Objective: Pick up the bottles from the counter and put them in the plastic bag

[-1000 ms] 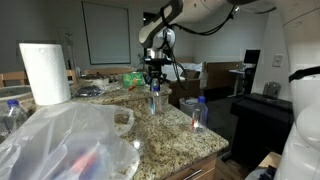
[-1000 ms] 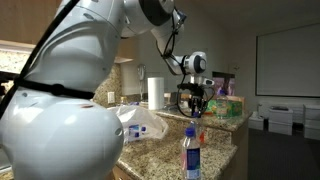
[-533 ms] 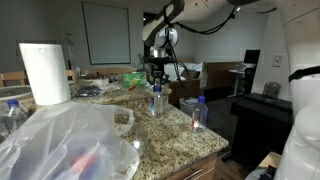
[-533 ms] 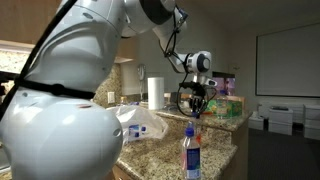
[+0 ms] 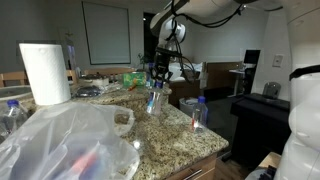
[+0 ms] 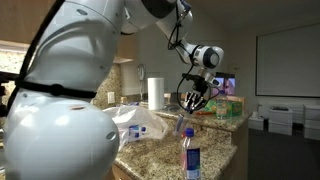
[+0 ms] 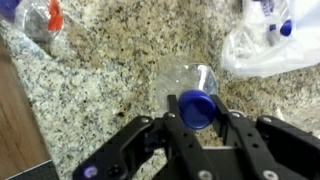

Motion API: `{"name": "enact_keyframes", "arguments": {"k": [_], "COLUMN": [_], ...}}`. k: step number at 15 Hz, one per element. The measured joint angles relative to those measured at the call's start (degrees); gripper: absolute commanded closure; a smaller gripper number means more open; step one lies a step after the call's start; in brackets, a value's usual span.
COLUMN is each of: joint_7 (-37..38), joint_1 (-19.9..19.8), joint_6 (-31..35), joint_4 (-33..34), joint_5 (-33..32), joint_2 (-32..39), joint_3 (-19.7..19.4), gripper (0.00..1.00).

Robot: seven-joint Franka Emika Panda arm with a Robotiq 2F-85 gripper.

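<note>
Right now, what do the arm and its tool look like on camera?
The arm is glossy white, with fat rounded links and thin dark bands at the seams. Black cables loop near the wrist. The tool is black, with two angular, linked fingers.

Paper towel roll upright; green package, possibly snack bag, farther back; screen on wall.

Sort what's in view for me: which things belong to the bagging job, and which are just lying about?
Job:
- end effector, shut on the held bottle
- edge bottle, upright near the counter's edge
- bag
- counter

Lying about:
- towel roll
- green item
</note>
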Motion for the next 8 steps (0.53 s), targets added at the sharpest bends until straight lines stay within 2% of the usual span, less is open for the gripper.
{"name": "enact_keyframes", "arguments": {"k": [5, 8], "joint_7": [-6.1, -7.2], "joint_1": [-1.0, -0.5], "joint_6": [-10.1, -14.0], "joint_4": [-0.8, -0.9], "joint_5": [7.2, 12.3], "joint_2": [1.7, 2.7], "joint_3": [0.8, 2.8], "gripper": [0.90, 0.90]}}
